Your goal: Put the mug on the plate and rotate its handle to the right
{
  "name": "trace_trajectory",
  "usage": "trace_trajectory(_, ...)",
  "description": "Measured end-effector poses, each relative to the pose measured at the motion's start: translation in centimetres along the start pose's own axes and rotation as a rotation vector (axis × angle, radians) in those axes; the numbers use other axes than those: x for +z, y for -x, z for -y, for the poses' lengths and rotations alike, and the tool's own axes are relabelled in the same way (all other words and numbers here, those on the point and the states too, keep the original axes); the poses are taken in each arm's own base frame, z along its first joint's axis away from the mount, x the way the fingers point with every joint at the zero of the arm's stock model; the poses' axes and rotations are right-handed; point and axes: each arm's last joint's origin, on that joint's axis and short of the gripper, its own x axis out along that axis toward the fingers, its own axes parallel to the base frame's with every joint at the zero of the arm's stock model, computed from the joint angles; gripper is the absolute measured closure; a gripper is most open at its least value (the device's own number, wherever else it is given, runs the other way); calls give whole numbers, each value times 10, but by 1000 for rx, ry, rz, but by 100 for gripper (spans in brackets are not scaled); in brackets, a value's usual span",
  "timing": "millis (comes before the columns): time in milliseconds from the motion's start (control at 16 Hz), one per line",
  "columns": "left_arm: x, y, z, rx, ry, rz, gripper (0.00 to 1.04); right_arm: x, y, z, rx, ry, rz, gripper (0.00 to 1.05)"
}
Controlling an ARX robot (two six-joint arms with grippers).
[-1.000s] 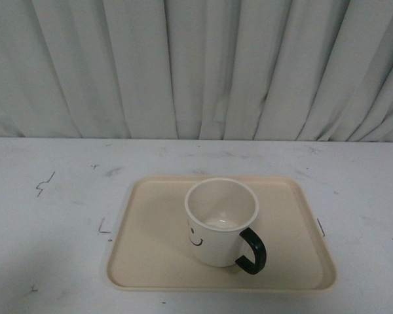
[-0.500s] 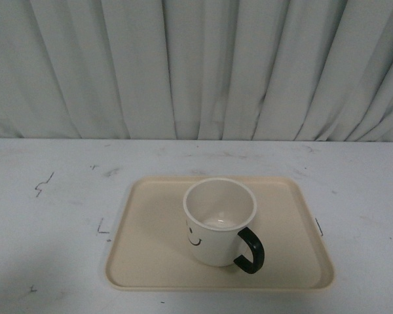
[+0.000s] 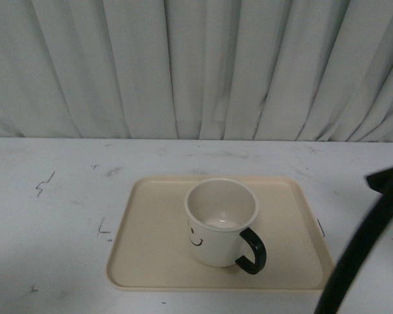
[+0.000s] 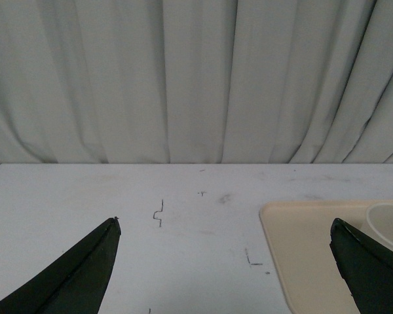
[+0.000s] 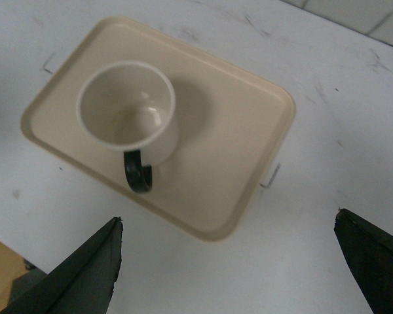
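- The mug (image 3: 221,222) stands upright on the plate (image 3: 150,261), with its handle (image 3: 252,252) angled rightward and toward the robot.
- The right hand (image 5: 228,219), released and empty, hovers nearer the handle than the left hand (image 4: 224,222), also released.

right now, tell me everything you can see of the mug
The mug is cream-white, glossy, looking ceramic or enamel, with a black smiley face drawn on its side and a black loop handle. It stands upright and empty, mouth up, near the middle of the beige plate, its base resting on it. In the front view the handle points right and toward the robot. Nothing else touches it.
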Motion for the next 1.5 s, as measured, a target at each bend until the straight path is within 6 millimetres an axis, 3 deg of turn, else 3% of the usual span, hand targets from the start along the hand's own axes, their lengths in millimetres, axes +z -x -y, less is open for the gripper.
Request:
trace_trajectory(62, 0, 0, 0, 0, 0, 0, 7, 7, -6, 0, 12, -4, -8, 6)
trace_trajectory(125, 0, 0, 0, 0, 0, 0, 7, 25, -25, -1, 55, -31, -51, 6)
trace_trajectory(250, 0, 0, 0, 0, 0, 0, 7, 49, -68, -4, 125, -107, -167, 6)
trace_trajectory(312, 0, 0, 0, 0, 0, 0, 7, 57, -101, -8, 152, -159, -240, 6)
trace_trajectory(375, 0, 0, 0, 0, 0, 0, 7, 61, -127, -13, 154, -188, -290, 6)
trace_trajectory(625, 0, 0, 0, 0, 0, 0, 7, 51, -171, -30, 84, -171, -390, 6)
trace_trajectory(750, 0, 0, 0, 0, 0, 0, 7, 41, -182, -34, 65, -184, -434, 7)
trace_trajectory(938, 0, 0, 0, 0, 0, 0, 7, 37, -186, -37, 48, -210, -455, 38)
trace_trajectory(1000, 0, 0, 0, 0, 0, 0, 7, 37, -186, -39, 49, -210, -464, 54)
trace_trajectory(1312, 0, 0, 0, 0, 0, 0, 7, 42, -180, -33, 66, -148, -486, 96)
trace_trajectory(1375, 0, 0, 0, 0, 0, 0, 7, 46, -178, -29, 74, -122, -486, 102)
trace_trajectory(1500, 0, 0, 0, 0, 0, 0, 7, 60, -173, -18, 85, -60, -462, 102)
